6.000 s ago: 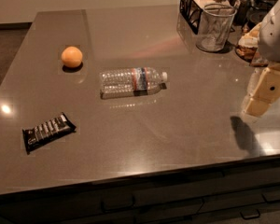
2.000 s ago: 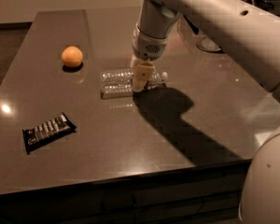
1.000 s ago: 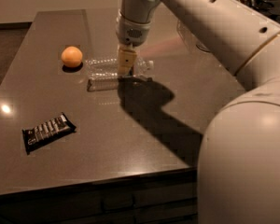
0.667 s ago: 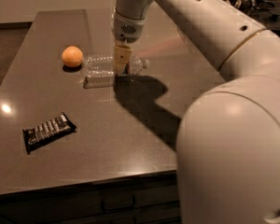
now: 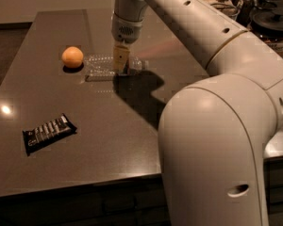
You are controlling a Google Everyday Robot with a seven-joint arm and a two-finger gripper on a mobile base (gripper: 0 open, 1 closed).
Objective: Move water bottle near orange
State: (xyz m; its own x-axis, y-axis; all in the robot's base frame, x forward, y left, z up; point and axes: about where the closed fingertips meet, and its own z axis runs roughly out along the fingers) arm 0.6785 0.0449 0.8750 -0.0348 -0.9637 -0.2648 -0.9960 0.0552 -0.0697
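The water bottle (image 5: pixel 100 67) lies on its side on the dark table (image 5: pixel 108 140), cap end to the right. Its left end is a short gap away from the orange (image 5: pixel 72 57), which sits at the far left of the table. My gripper (image 5: pixel 120 64) comes down from above onto the bottle's right half and is opening around it; one tan finger (image 5: pixel 121 56) shows in front of the bottle. The label band is hidden behind the finger.
A dark wrapped candy bar (image 5: pixel 49 132) lies near the front left. My white arm (image 5: pixel 212 107) fills the right side of the view. A wire basket (image 5: pixel 226 7) and dark containers (image 5: pixel 272 21) stand at the back right.
My gripper has carried the water bottle left and farther back across the table, so its left end now lies close to the orange. The orange and candy bar have not moved.
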